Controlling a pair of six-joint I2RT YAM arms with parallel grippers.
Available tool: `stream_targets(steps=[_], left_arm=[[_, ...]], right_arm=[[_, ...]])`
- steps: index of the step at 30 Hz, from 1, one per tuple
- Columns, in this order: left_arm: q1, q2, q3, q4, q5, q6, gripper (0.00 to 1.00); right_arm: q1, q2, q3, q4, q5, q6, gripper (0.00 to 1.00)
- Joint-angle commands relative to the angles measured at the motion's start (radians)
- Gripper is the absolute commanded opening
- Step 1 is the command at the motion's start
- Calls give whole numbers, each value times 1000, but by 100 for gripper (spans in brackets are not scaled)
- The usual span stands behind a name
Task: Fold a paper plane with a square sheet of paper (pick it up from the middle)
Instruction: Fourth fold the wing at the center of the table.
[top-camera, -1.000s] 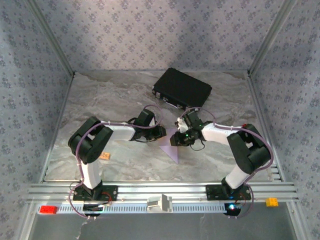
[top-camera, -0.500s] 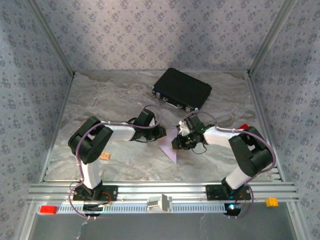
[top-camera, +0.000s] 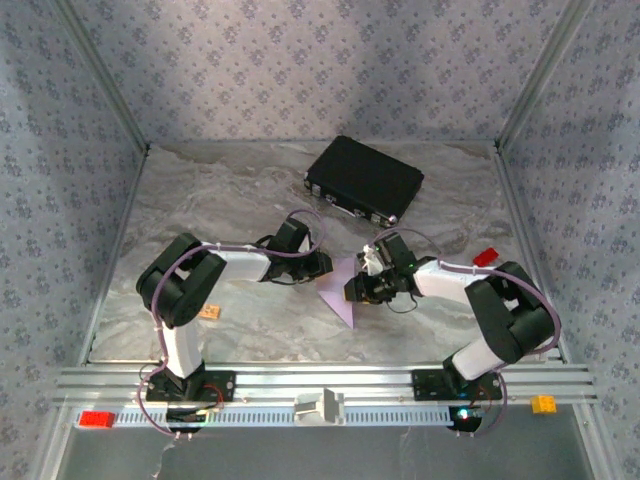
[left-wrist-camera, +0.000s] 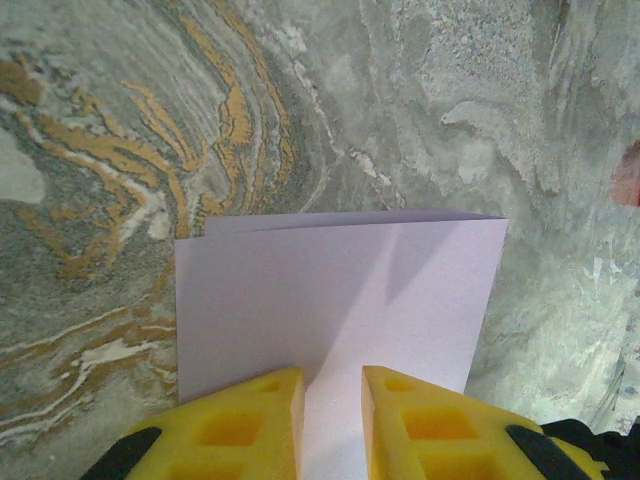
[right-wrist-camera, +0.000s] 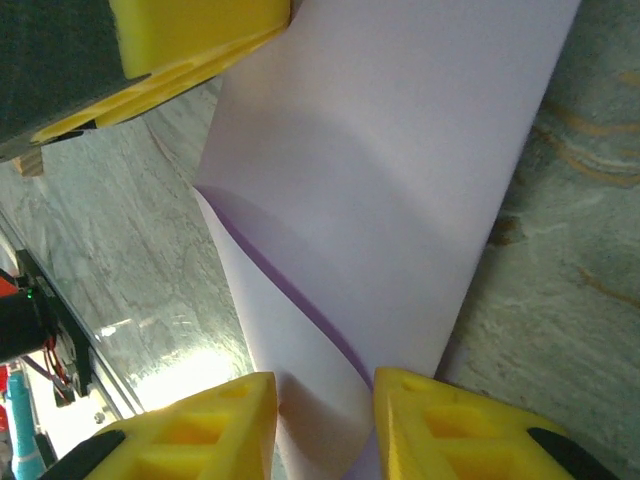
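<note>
Flowered wallpaper closes in three sides of a marble-patterned desk, and a black case lies closed toward the back wall. A small tan block sits by the left arm's elbow, well apart from the work.

Both arms reach in to the middle of the desk, where the lilac sheet of paper lies between them, already folded, with a pointed corner aimed at the near rail. The left fingers meet it from the left side and the right fingers from the right, close to each other.

From the left wrist, the paper lies flat as a doubled rectangle. Its far fold is crisp and a second layer peeks out behind it. The yellow pads stand a narrow gap apart with the paper running under that gap. I cannot tell whether they press it.

From the right wrist, the paper shows a lifted flap with a shadowed crease. That flap's edge runs into the gap between the parted yellow pads, which do not close on it.
</note>
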Motion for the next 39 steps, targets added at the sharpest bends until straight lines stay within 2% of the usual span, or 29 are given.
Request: stream_targets(steps=[1, 9, 21, 25, 34, 39], left_arm=[[-2, 13, -12, -20, 4, -4, 22], [-3, 7, -18, -20, 1, -6, 22], [-2, -1, -17, -20, 3, -6, 22], [-3, -23, -23, -5, 4, -12, 24], [3, -204, -75, -46, -90, 3, 56], [21, -246, -105, -67, -102, -4, 63]], right_arm=[[-3, -16, -14, 23, -29, 38, 32], [1, -46, -77, 94, -16, 134, 32], [7, -62, -113, 170, -5, 195, 30], [3, -42, -104, 168, 13, 177, 17], [-15, -46, -81, 153, -2, 72, 6], [-43, -80, -86, 149, -34, 55, 5]])
